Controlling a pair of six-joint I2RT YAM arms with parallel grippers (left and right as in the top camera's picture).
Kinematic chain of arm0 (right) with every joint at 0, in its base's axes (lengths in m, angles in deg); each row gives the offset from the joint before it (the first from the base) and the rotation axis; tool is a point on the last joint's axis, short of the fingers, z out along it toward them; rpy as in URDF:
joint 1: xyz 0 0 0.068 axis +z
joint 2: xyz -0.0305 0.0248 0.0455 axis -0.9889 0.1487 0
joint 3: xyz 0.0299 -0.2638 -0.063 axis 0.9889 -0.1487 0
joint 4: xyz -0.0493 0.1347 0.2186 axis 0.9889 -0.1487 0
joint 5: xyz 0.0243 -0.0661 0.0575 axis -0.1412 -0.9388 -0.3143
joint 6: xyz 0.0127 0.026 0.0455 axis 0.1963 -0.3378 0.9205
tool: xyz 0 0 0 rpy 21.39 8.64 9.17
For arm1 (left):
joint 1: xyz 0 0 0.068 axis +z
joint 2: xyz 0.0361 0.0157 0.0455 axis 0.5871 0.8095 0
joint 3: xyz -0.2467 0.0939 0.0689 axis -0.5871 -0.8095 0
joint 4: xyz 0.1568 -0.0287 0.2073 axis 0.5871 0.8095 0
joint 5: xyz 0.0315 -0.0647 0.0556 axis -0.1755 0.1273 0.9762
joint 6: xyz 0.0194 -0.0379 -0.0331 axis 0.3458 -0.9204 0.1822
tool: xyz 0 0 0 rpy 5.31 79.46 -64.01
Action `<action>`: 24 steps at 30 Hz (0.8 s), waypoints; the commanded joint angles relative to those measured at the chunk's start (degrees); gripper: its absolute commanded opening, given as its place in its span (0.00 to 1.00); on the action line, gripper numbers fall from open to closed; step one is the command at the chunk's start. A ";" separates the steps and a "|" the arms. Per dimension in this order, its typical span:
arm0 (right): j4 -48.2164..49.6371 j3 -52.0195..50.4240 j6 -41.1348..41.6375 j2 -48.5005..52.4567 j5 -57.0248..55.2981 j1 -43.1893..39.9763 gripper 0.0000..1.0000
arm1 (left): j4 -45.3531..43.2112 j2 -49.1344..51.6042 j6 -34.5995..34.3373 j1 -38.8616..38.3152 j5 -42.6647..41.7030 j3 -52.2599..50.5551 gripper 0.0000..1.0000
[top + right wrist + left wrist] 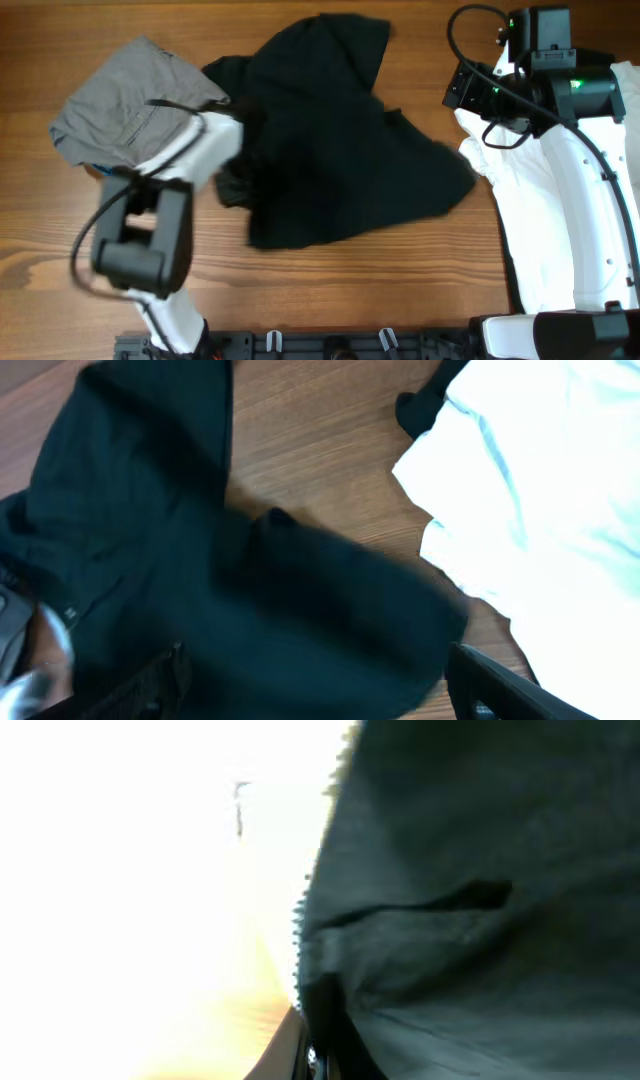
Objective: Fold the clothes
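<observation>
Black T-shirt (340, 140) lies crumpled at the middle of the table (400, 290), spread unevenly with one lobe toward the far edge. Left end effector (238, 150) is pressed together, pinching the shirt's left edge; in the left wrist view dark cloth fills the right half of the frame right up against it. Grey trousers (130, 100) lie bunched at far left, touching the left arm. White T-shirt (540, 230) lies along the right side, partly under the right arm. Right end effector (320, 695) is spread wide and holds nothing, above the black shirt's right part. The table is brown wood grain.
</observation>
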 commanded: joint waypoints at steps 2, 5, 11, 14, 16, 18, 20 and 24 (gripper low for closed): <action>-0.59 -0.52 -6.36 4.13 4.42 0.09 0.88 | 1.66 -14.47 0.74 8.20 10.05 2.51 0.04; -0.44 -1.38 -10.56 7.39 11.32 0.15 0.87 | 1.01 -18.80 2.01 10.56 9.97 2.51 0.04; -0.33 -3.48 -10.03 15.50 12.02 0.24 0.79 | 0.83 -20.13 1.99 10.78 9.92 2.51 0.04; -0.50 -5.27 -14.45 20.90 14.88 0.24 0.79 | 0.81 -20.09 1.97 10.64 9.88 2.51 0.04; -0.13 -7.02 -17.84 23.32 19.21 0.24 0.82 | 0.79 -20.09 1.97 10.67 9.90 2.51 0.04; 2.03 -8.83 -17.53 24.22 19.21 0.24 0.82 | 0.59 -20.09 1.97 10.64 9.88 2.51 0.04; 5.66 -11.02 -17.49 24.74 19.89 0.24 0.82 | 0.35 -20.09 1.97 10.64 9.53 2.51 0.04; 12.85 -15.54 -17.46 24.83 22.67 0.44 0.81 | 0.15 -20.09 1.97 10.67 9.25 2.51 0.05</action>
